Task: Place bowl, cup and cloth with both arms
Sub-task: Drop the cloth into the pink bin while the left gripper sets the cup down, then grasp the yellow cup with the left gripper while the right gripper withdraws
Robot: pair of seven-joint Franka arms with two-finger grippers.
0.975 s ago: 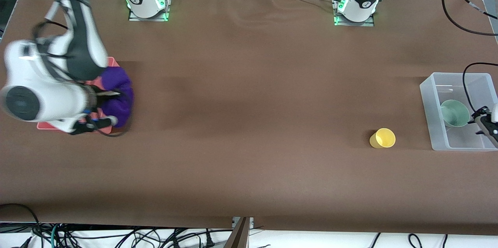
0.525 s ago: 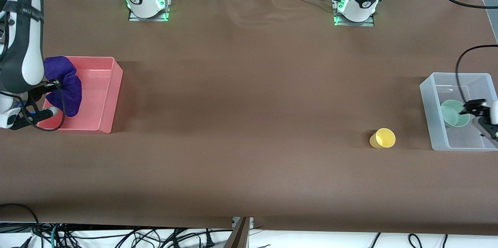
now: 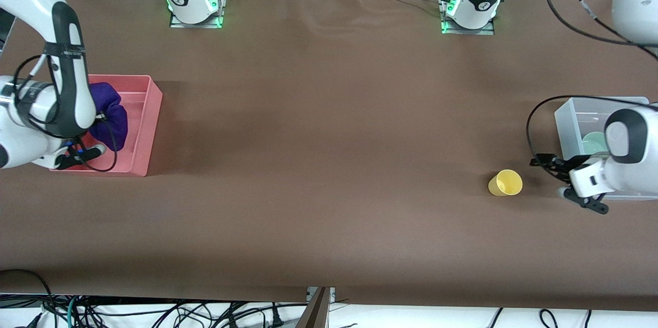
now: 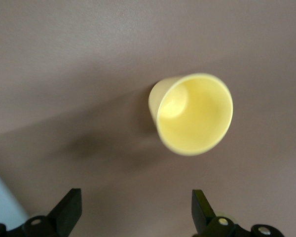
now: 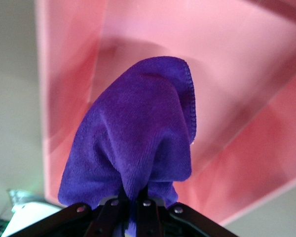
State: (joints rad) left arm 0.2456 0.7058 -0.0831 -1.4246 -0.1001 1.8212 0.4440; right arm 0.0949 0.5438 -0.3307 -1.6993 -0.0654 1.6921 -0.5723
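Cloth pinched by right gripper | left gripper wide by cup

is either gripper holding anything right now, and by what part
The right gripper pinches the purple cloth by a bunched fold, over the pink bin. The left gripper is open and empty near the yellow cup.

Left end effector now beside cup

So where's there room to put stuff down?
The big brown table stretch between the pink bin and the cup is bare. It's crowded at the ends: the right tool holds the cloth over the pink bin, and the open left tool hovers by the cup, beside the clear bin holding the bowl.
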